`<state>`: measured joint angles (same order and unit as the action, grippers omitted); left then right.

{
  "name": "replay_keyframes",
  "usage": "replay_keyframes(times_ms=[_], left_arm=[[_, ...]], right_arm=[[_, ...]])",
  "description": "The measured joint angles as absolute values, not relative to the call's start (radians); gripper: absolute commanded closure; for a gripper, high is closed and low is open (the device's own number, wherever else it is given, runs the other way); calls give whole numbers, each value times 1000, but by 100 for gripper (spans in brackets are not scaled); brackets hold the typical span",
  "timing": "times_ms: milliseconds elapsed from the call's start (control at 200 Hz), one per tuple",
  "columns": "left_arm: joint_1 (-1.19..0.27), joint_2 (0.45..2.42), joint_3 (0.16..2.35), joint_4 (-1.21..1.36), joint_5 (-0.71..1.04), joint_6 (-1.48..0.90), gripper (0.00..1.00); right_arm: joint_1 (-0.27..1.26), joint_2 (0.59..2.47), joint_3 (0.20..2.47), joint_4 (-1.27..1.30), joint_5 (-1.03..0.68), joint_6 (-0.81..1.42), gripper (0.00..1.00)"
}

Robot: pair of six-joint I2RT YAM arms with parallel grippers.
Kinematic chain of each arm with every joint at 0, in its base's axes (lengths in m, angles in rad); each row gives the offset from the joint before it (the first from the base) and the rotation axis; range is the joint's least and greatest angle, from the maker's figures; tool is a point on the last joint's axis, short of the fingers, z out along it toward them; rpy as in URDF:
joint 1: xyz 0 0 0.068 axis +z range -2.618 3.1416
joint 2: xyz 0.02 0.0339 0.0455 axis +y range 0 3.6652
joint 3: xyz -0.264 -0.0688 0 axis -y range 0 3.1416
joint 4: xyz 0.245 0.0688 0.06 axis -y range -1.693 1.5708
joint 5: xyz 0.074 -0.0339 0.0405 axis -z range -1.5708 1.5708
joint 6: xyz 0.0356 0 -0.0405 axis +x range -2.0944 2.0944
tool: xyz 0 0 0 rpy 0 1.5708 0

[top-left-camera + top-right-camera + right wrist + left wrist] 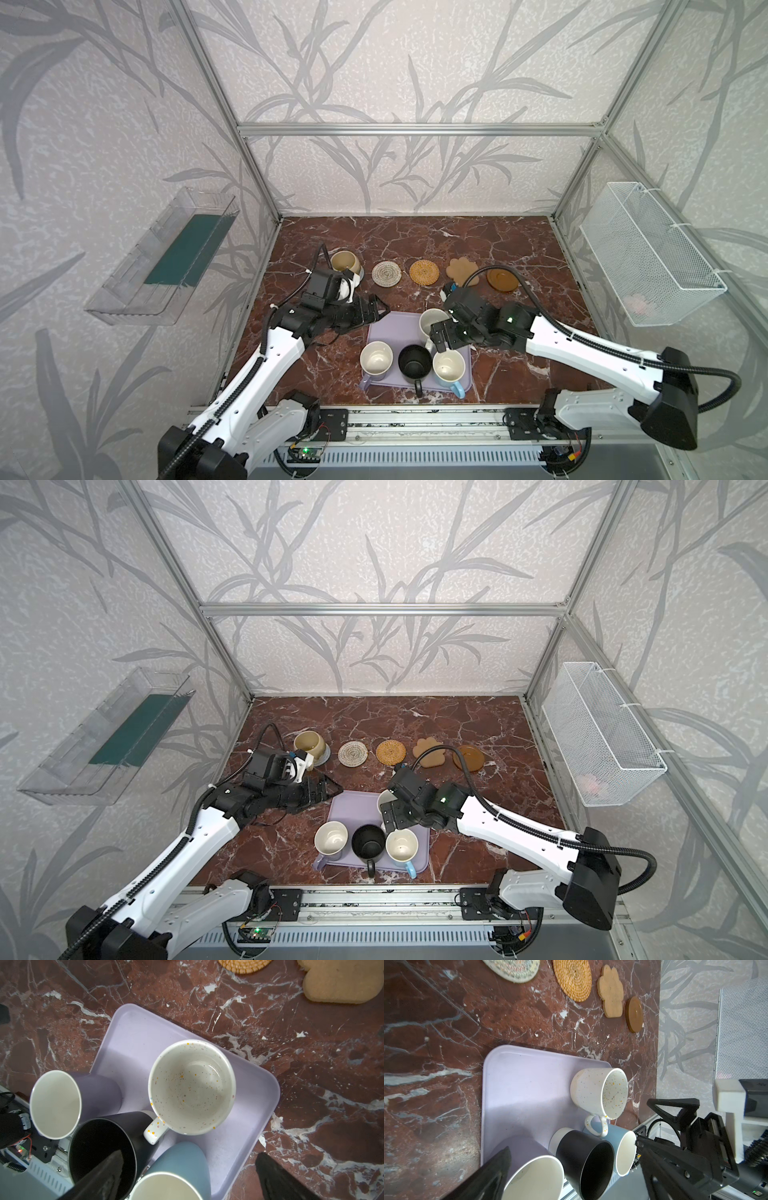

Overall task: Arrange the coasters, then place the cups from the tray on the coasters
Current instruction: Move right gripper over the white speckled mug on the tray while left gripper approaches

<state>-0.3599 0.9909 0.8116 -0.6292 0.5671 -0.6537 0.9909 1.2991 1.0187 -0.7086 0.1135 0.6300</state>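
No legible txt, labels, brands, nos. or signs in any view. Circuit board [305, 452] at front rail: any print too small to read.

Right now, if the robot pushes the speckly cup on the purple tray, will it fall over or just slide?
It would probably slide, not tip: the speckled cup is wide, upright, and sits on the smooth tray. It looks like glazed ceramic, so likely stiff, slippery and breakable if dropped. Pushed toward its handle, it might bump the black cup.
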Motion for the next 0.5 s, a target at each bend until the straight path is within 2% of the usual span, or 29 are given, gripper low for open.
replay_keyframes(times_ms=[270, 500], left_arm=[[-411, 998, 808, -589, 547, -665, 1], [-411, 1001, 808, -580, 540, -656, 1]], right_arm=[[1003, 1391, 1019, -688, 136, 672, 1], [1004, 1425, 1019, -653, 156, 687, 6]])
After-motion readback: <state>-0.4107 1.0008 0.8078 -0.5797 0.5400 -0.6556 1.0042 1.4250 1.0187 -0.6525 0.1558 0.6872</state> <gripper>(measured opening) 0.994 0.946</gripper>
